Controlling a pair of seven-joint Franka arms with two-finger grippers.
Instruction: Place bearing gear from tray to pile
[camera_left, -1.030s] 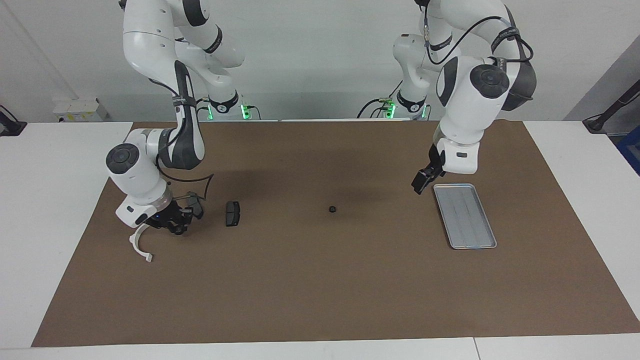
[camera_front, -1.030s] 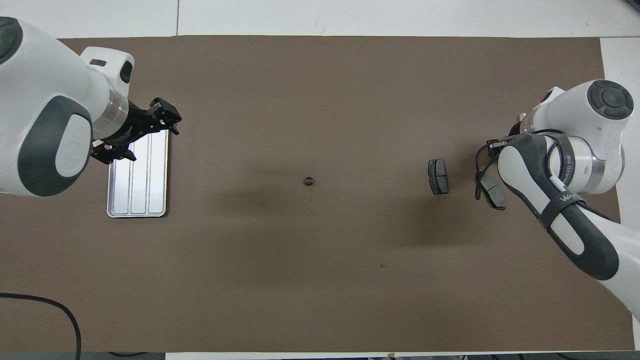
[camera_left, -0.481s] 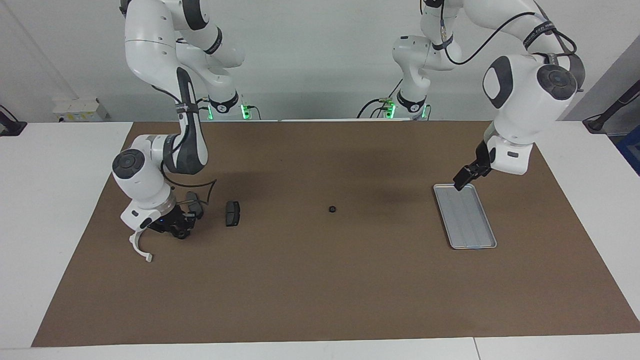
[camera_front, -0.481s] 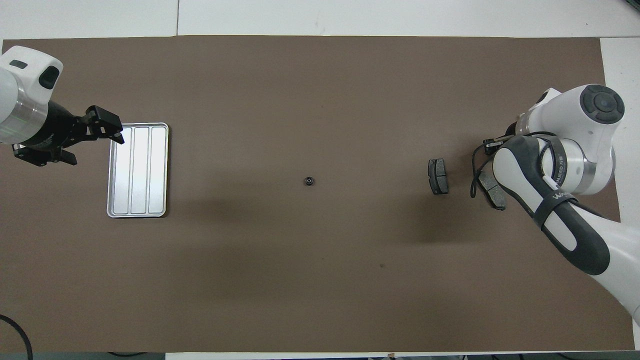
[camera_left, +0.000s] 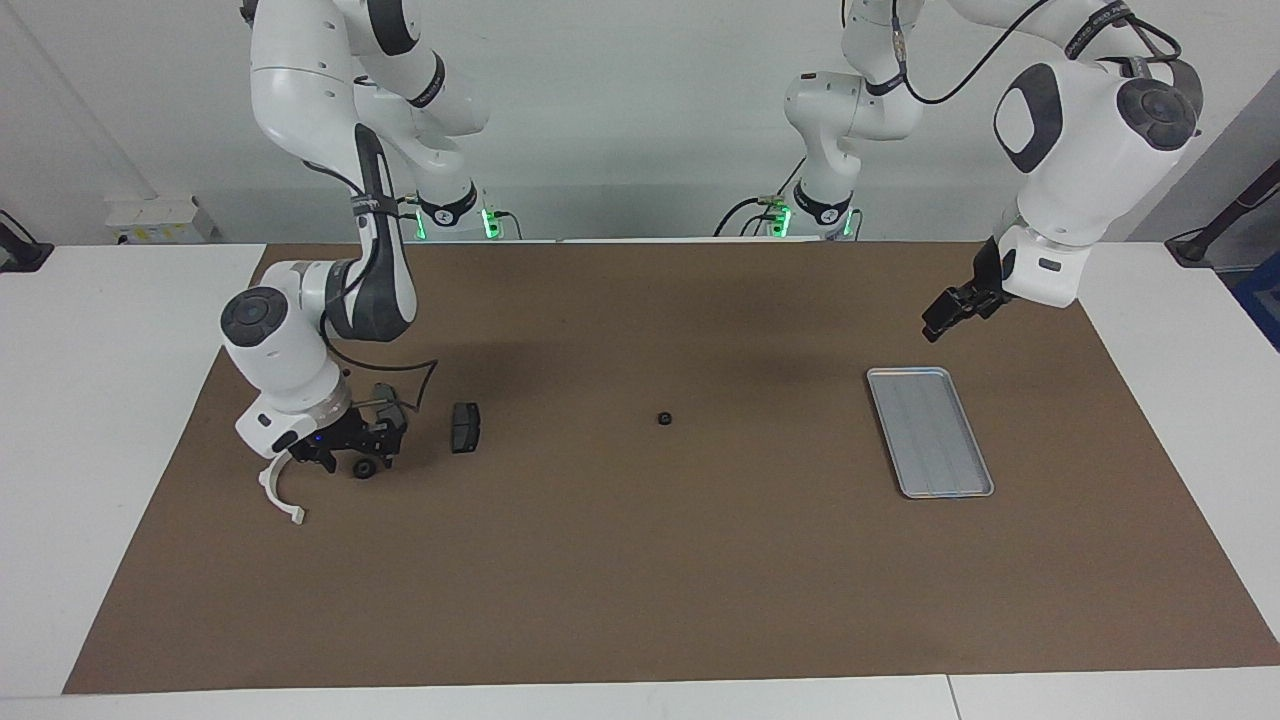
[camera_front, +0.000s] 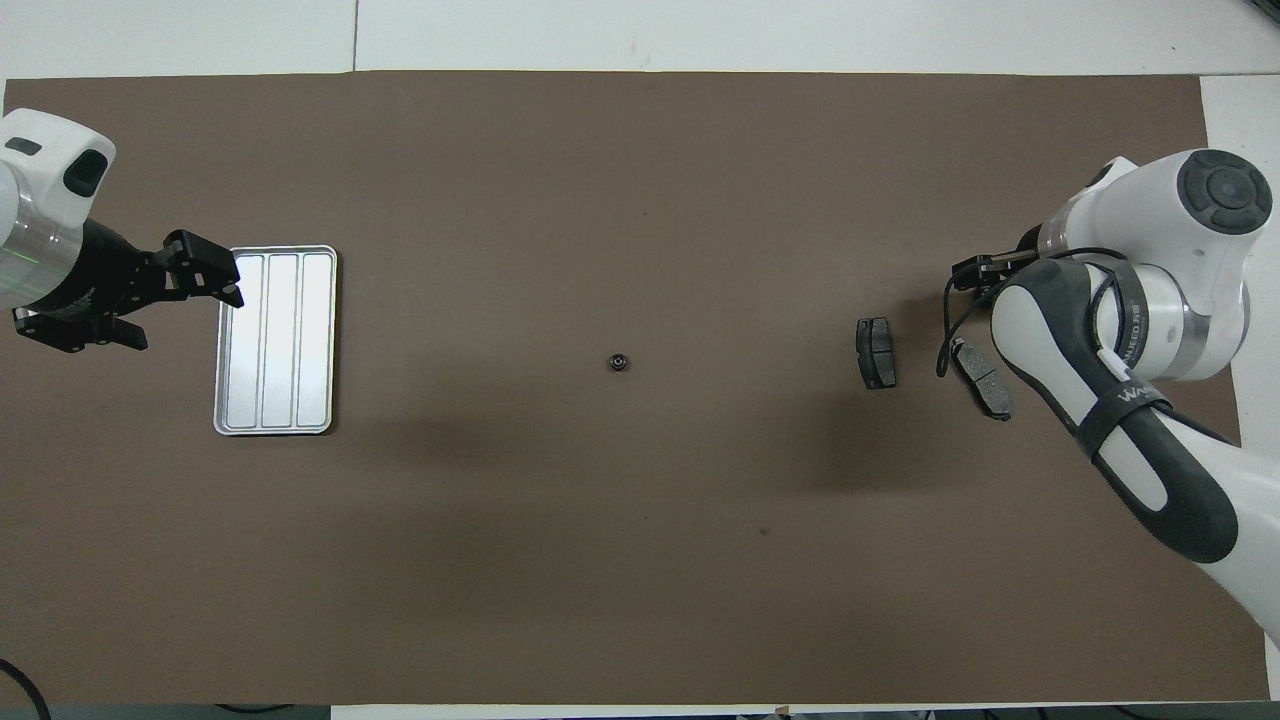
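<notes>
Facing view and overhead view agree on the layout, taken here from the bearing gear (camera_left: 663, 418) (camera_front: 619, 361), which lies alone on the brown mat (camera_left: 640, 580) about midway along the white tabletop (camera_left: 100, 400), not in the tray and well apart from the pile.

A little nearer to the robots than the bearing gear, toward the right arm's end, a dark brake pad (camera_left: 388, 398) (camera_front: 985, 378) lies beside the right gripper (camera_left: 350, 455). That gripper is low over the mat among the pile's parts. It is open, and it lifts nothing that shows.

About level with the bearing gear on that same side lies a second brake pad (camera_left: 465, 427) (camera_front: 877, 352).

Toward the left arm's end, the tray (camera_left: 930, 432) (camera_front: 275, 340) lies flat, well apart from the bearing gear. The left gripper (camera_left: 940, 318) (camera_front: 175, 312) hangs raised over the mat by the tray's rim, fingers (camera_front: 205, 270) spread wide and holding nothing.

Farther from the robots than the bearing gear, at the right arm's end, rests the white curved bracket (camera_left: 280, 490).
</notes>
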